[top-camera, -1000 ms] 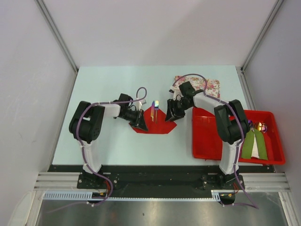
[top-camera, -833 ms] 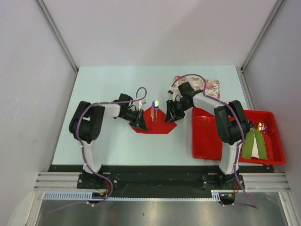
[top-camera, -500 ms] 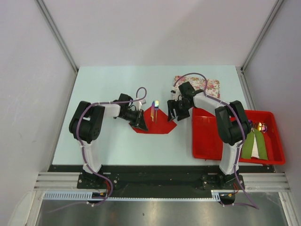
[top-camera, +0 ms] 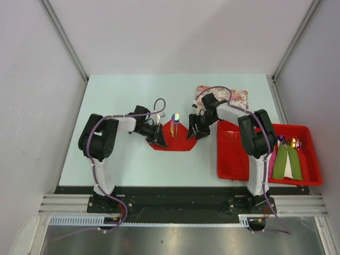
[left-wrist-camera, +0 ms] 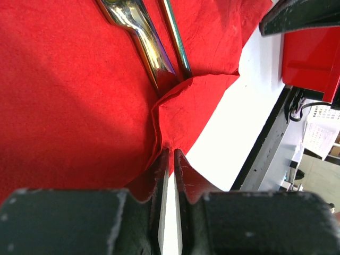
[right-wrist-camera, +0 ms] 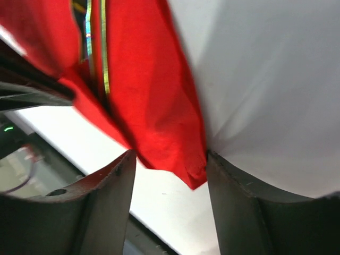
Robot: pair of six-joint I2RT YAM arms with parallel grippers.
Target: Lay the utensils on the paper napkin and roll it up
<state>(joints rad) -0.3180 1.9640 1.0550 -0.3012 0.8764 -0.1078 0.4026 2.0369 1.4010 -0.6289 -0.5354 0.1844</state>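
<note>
Utensils (top-camera: 176,122), slim iridescent purple-blue metal pieces, had been laid on the bright red square paper napkin (top-camera: 171,142); rolling was barely begun.
The paper napkin was spread mid-way across the pale green table top (top-camera: 122,101). Its left edge was raised and clamped between the nearly closed fingers of the left gripper (left-wrist-camera: 171,156). The right gripper (right-wrist-camera: 170,156) was held with its jaws apart astride the right corner, gripping nothing. The roll itself was judged still to be made. Against a second earlier, the right arm's elbow had been swung slightly left, while napkin and utensils were unmoved.
</note>
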